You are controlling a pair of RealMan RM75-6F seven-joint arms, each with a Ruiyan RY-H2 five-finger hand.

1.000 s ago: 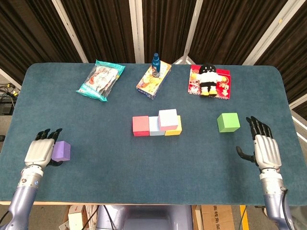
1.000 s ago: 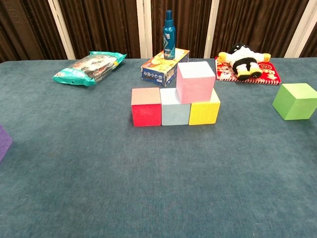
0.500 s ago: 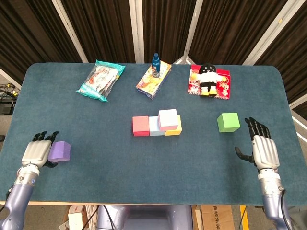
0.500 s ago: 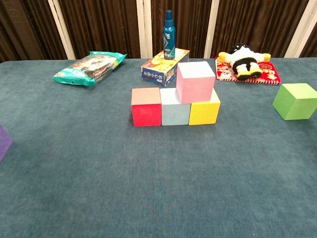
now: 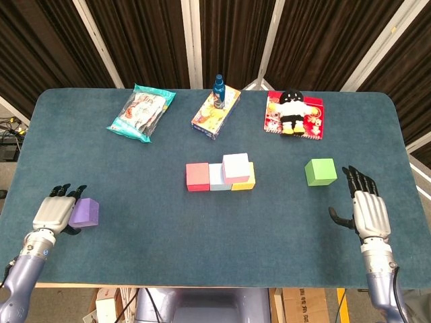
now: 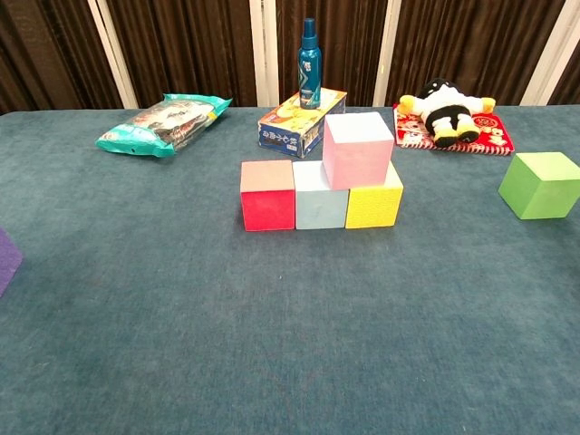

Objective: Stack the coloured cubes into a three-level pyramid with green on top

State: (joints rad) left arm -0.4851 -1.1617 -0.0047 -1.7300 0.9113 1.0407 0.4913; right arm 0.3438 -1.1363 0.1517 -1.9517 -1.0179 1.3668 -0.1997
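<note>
Red cube, yellow cube, green cube

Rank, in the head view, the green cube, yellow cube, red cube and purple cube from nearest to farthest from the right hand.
From the right hand:
1. Green cube, just beside it.
2. Yellow cube, the row's right end.
3. Red cube, the row's left end.
4. Purple cube, far left.

Counter: covered in teal cloth, matt, with a short felt-like nap.
Cubes: red cube, pale blue cube, yellow cube, pink cube, green cube, purple cube; all matt, smooth-faced, foam-like.
Snack bag: glossy plastic film, crinkled.
Spray bottle: glossy blue plastic.
Box: printed card, slight sheen.
Plush toy: soft, fuzzy cloth.
Left hand, right hand: pale grey shells with black fingers, satin finish.
</note>
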